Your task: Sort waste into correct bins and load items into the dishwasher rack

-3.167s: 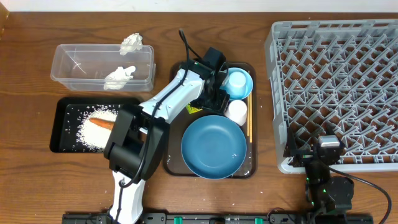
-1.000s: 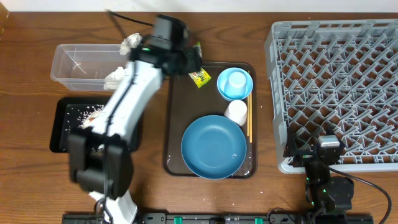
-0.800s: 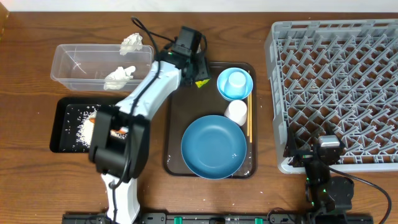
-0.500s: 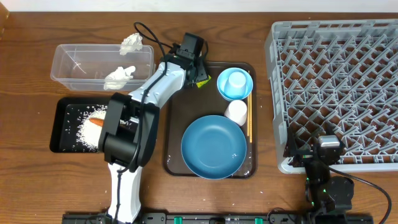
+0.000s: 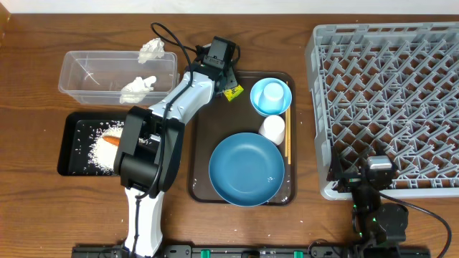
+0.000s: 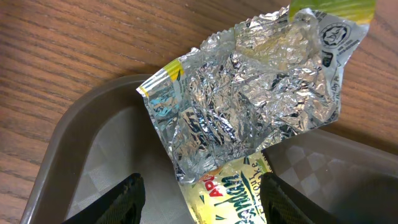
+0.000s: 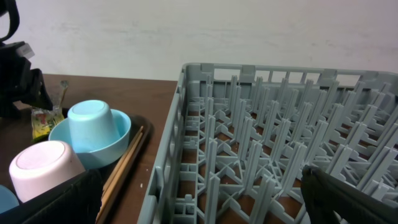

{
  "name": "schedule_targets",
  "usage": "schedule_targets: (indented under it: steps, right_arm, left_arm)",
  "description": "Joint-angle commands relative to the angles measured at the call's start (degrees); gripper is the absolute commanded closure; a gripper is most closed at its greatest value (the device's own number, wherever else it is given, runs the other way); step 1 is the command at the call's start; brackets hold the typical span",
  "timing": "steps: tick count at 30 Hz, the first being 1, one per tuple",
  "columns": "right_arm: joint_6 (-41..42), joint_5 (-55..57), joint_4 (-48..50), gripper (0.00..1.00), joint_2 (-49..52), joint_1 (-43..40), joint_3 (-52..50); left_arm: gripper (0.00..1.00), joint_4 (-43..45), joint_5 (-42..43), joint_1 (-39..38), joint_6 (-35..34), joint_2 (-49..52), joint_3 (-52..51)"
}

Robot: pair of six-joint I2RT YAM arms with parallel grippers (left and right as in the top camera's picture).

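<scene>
The yellow-green wrapper lies crumpled, silver side up, across the back-left corner of the brown tray, partly on the rim and partly over the desk. Your left gripper hovers over it with its fingers part open, and the wrapper's printed end lies between them without being gripped. On the same tray you have the light-blue cup upside down on the saucer, the white cup, the chopsticks and the large blue bowl. To the left, tissue sits in the clear tub, and rice and the carrot lie in the black tray. Your right gripper sits at the near edge of the rack, jaws apart and holding nothing.
</scene>
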Motion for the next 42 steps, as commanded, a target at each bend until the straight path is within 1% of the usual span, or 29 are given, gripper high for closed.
schedule_targets:
  steps: [1,37,38,39,42]
  right_arm:
    - [-0.6,0.2,-0.3,0.01,-0.2,-1.1,-0.1]
    - [-0.6,0.2,-0.3,0.01,-0.1,-1.1,-0.1]
    - [-0.6,0.2,-0.3,0.01,-0.1,-1.1,-0.1]
    - [-0.6,0.2,-0.3,0.01,-0.1,-1.1,-0.1]
    - [-0.6,0.2,-0.3,0.01,-0.1,-1.1,-0.1]
  left_arm:
    - [0.38,-0.3,-1.4,0.2,-0.3,0.5,0.1]
    - [0.40,-0.8,-0.1,-1.4,-0.3,0.7,-1.9]
    - [0.40,-0.9,-0.1,-1.5,-0.3,0.7,-1.9]
    - [0.44,-0.9,-0.1,-1.5,-0.3,0.7,-1.9]
    - [0.47,-0.8,-0.1,-1.6,-0.3,0.7,-2.0]
